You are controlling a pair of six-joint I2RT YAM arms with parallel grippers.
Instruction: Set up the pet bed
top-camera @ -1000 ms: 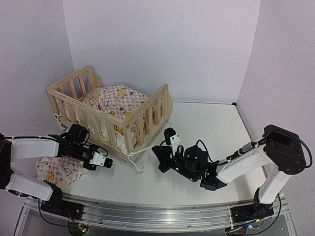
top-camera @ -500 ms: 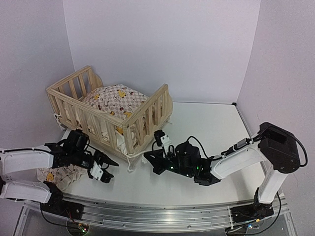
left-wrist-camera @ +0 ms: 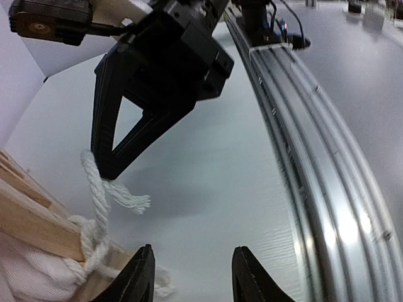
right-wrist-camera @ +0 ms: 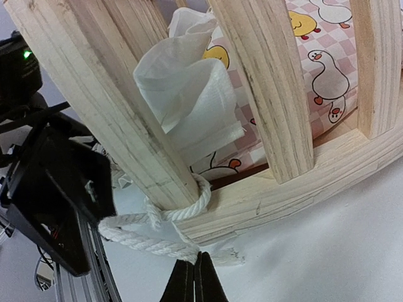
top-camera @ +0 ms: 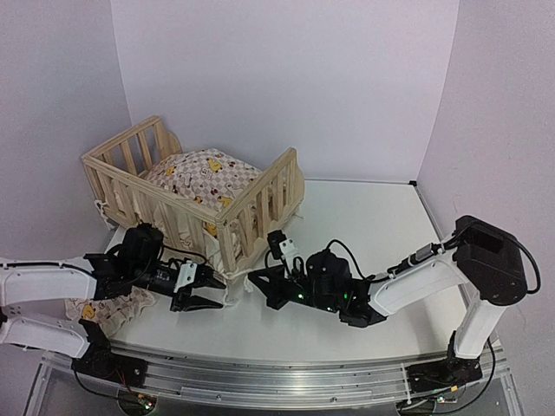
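Light pine slatted pet bed frame [top-camera: 228, 244], pink-check duck cushion [top-camera: 201, 172] inside, sits back-left on white table [top-camera: 373, 225]; right gripper [right-wrist-camera: 193, 280] pinched shut on white twisted tie string [right-wrist-camera: 151, 243] at its corner post, likely holding it taut for the empty, parted left gripper [left-wrist-camera: 194, 253] alongside.

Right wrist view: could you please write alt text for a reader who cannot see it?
The shut right gripper pinches a white rope tied around a corner of the pine frame. Behind its slats lies the duck-print cushion.
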